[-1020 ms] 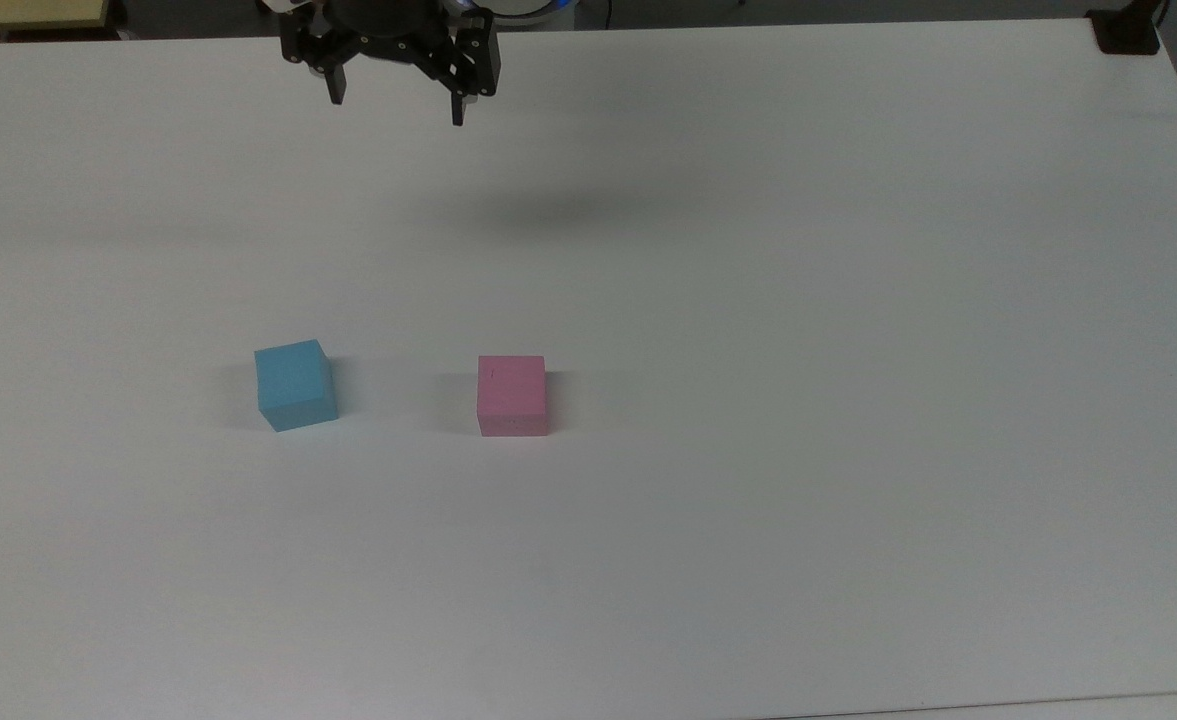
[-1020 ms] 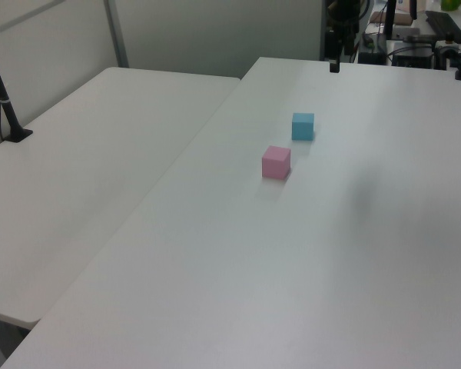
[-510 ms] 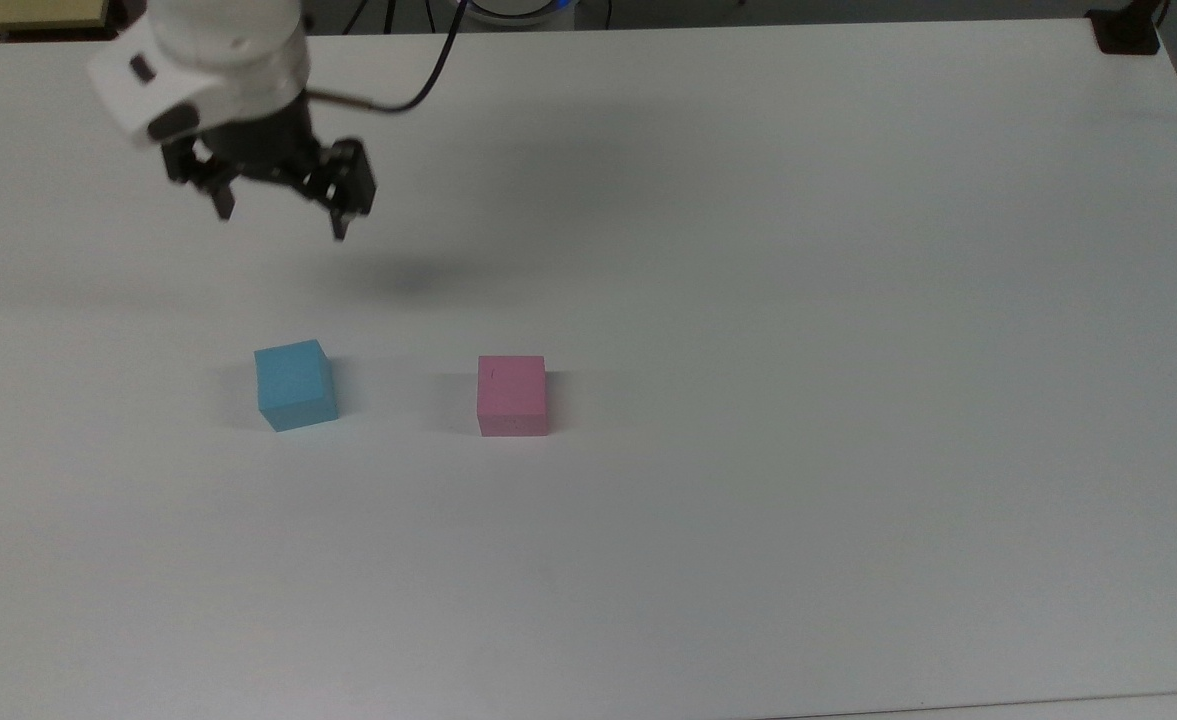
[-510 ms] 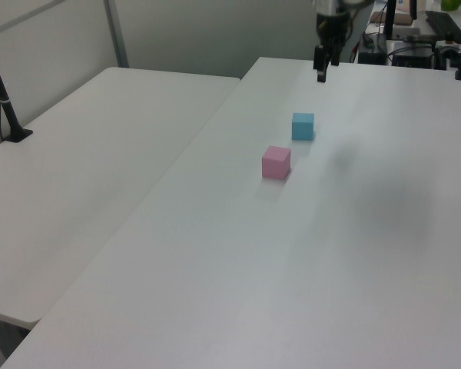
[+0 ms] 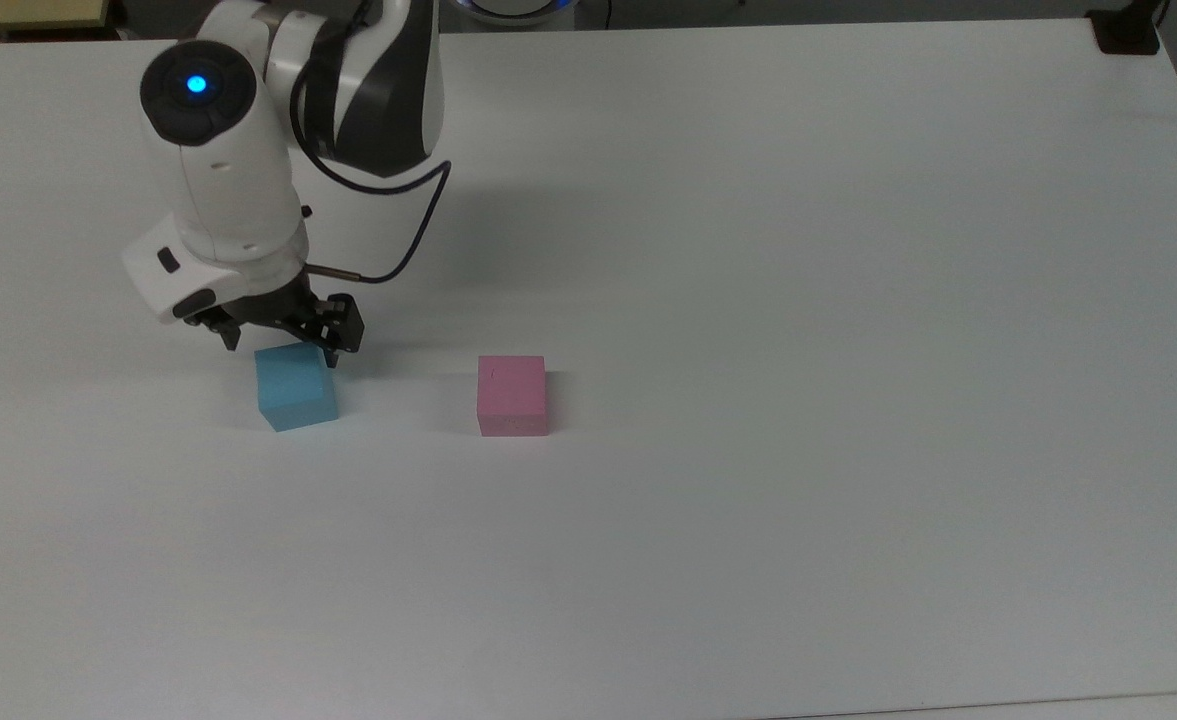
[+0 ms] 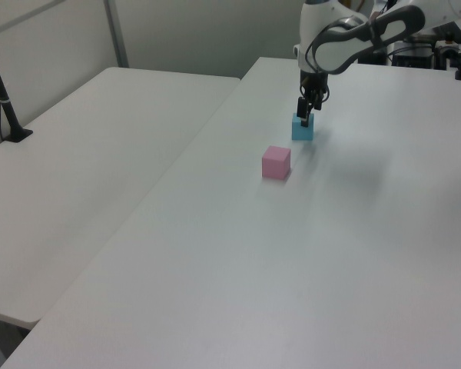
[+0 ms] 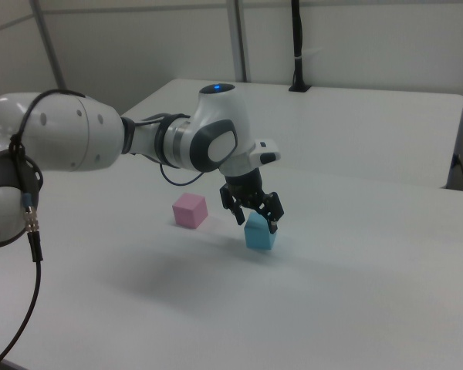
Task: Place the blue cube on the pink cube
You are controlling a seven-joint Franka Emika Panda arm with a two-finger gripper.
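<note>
A robotics lab or test room is suggested. A white robot arm (image 7: pixel 100 142) with a lit blue indicator is mounted at a plain white table (image 5: pixel 748 300); below its spread jaws and just beside them, two foam-like cubes are laid out as test pieces. A second white table (image 6: pixel 100 154) is pushed against the first. Black camera poles (image 6: pixel 4 100) are clamped to the table edges, grey partition walls (image 7: pixel 332 38) are seen behind, and cabled equipment (image 6: pixel 422 34) is stacked beyond the arm.

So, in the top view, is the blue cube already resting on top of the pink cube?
No, the blue cube sits on the table to the top view's left of the pink cube, with a bare gap between them.
</note>
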